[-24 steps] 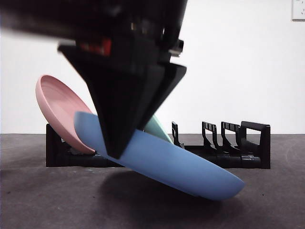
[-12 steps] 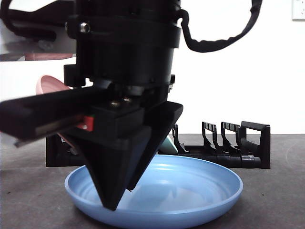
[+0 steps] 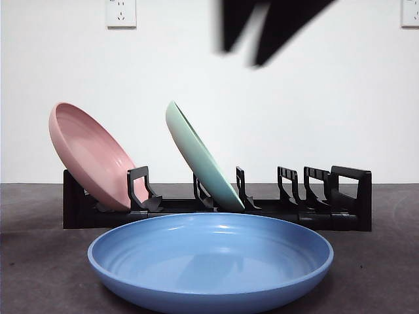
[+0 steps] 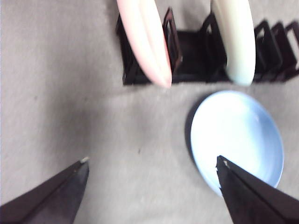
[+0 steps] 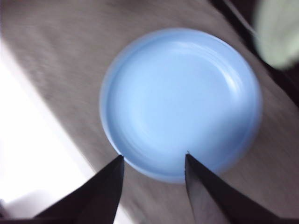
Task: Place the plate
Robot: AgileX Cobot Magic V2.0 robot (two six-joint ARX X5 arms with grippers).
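Note:
A blue plate (image 3: pixel 211 261) lies flat on the table in front of the black dish rack (image 3: pixel 314 206). It also shows in the right wrist view (image 5: pixel 182 100) and the left wrist view (image 4: pixel 238 137). A pink plate (image 3: pixel 91 154) and a pale green plate (image 3: pixel 200 157) lean in the rack's slots. My right gripper (image 5: pixel 154 161) is open and empty, hovering above the blue plate; it shows blurred at the top of the front view (image 3: pixel 262 29). My left gripper (image 4: pixel 152 165) is open and empty, high above the table to the side of the plate.
The rack has several free slots on its right side (image 3: pixel 308 183). A white wall with two sockets (image 3: pixel 121 12) stands behind. The table (image 3: pixel 39 261) is dark grey.
The right gripper let go of the blue plate, which now lies flat on the table, and rose up out of the way. The rack and its plates are now unblocked.

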